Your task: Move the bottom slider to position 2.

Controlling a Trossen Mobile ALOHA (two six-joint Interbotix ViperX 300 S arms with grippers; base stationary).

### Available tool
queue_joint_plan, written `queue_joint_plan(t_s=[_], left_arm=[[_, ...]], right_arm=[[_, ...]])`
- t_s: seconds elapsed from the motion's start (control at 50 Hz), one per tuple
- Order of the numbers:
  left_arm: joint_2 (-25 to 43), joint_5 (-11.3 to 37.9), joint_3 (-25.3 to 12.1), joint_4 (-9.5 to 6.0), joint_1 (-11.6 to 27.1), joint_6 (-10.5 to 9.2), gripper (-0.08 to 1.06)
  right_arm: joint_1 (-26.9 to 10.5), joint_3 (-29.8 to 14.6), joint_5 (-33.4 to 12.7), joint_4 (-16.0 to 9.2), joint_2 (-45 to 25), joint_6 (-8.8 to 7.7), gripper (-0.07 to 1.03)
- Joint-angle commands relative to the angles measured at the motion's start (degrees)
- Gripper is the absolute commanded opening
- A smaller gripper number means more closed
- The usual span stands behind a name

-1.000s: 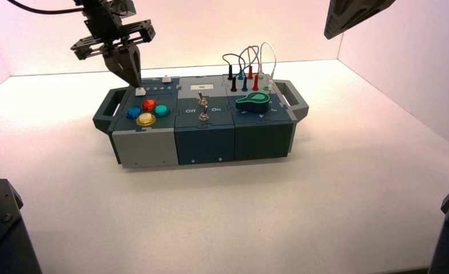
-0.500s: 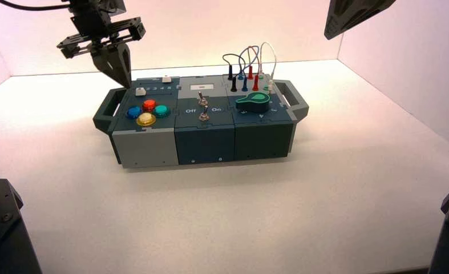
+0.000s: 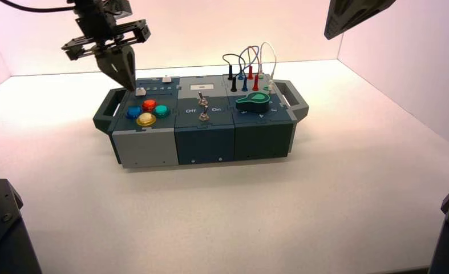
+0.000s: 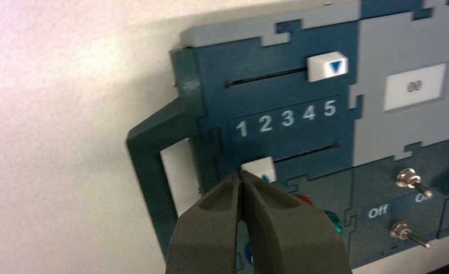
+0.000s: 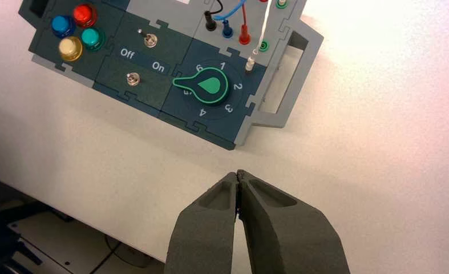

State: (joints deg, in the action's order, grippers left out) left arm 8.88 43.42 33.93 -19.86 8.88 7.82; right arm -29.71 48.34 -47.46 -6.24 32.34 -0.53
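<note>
The left end effector point(image 4: 239, 174), jaws together, has its tips right by the bottom slider point(image 4: 259, 169), whose white cap lies just ahead of them, between 1 and the numeral 2 point(image 4: 265, 123) (contact I cannot confirm). A push begun off-centre could slip past the cap, and too long a stroke would overshoot 2, while the right end effector point(image 5: 238, 174) waits, closed, over the worktop point(image 5: 125, 165).

I see shiny, see-through plastic on the yellow button point(image 5: 70, 48), shiny metal switches point(image 4: 409, 178), and what may be smooth, dull plastic on the box point(image 3: 205, 134).
</note>
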Motion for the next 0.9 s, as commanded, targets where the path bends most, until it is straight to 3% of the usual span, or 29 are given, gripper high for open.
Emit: queue_joint_plan(t_s=[0.02,0.9], left_arm=[[-0.44,0.09,-1.67,-0.26,0.53,0.09,-0.03],[0.53,-0.09,-2.11,-0.35,1.05,-0.09,-0.03]], right_arm=[[0.26,-0.44,0.44,-0.09,0.35,0.09,-0.02],[0.26,-0.35,0.44,0.00,0.53,0.00,-0.02]])
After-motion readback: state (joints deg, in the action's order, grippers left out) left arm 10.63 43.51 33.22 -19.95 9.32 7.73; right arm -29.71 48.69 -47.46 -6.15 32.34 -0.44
